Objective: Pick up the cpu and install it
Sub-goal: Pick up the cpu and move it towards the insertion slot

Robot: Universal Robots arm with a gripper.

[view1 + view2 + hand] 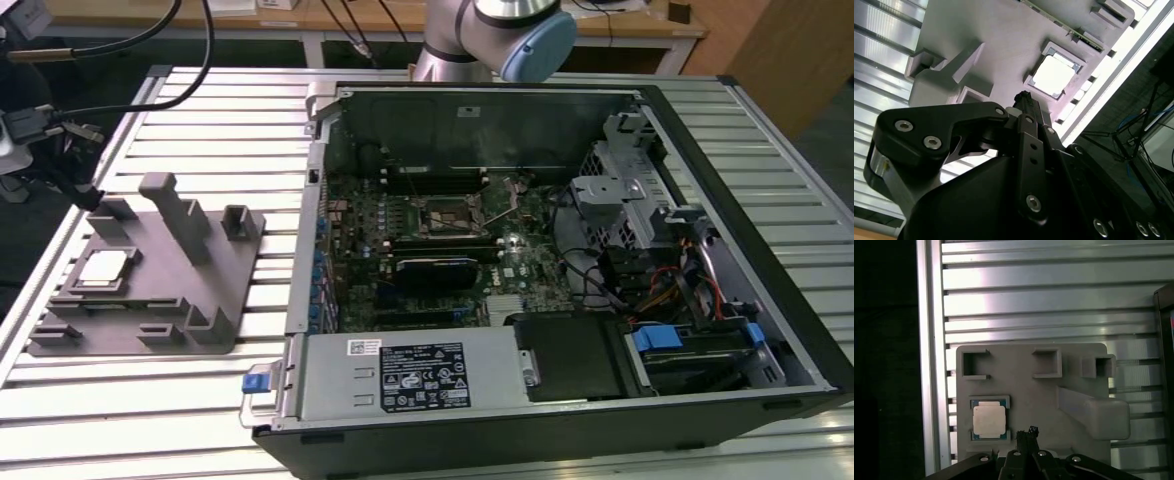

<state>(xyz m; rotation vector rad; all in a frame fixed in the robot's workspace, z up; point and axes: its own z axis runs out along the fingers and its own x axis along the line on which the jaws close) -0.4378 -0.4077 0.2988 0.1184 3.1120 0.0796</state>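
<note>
The slatted worktop (pixel 174 400) carried two things. On the exterior view's right lay an open computer case (pixel 787 300), on its side, probably so that the motherboard socket (pixel 445 212) faced up for a straight descent. On the exterior view's left sat a gray holder block (pixel 147 300).

The cpu (pixel 107 267) lay flat in a shallow framed recess of that holder, silvery top upward and well apart from the socket. The recess likely kept it square and at a known spot for picking.

The arm (pixel 507 30) rose at the far edge of the worktop. In both wrist views the gripper (pixel 1029 431) pointed down at the holder, above it and just beside the cpu without touching it. Its fingers looked pressed together, with nothing between them.
</note>
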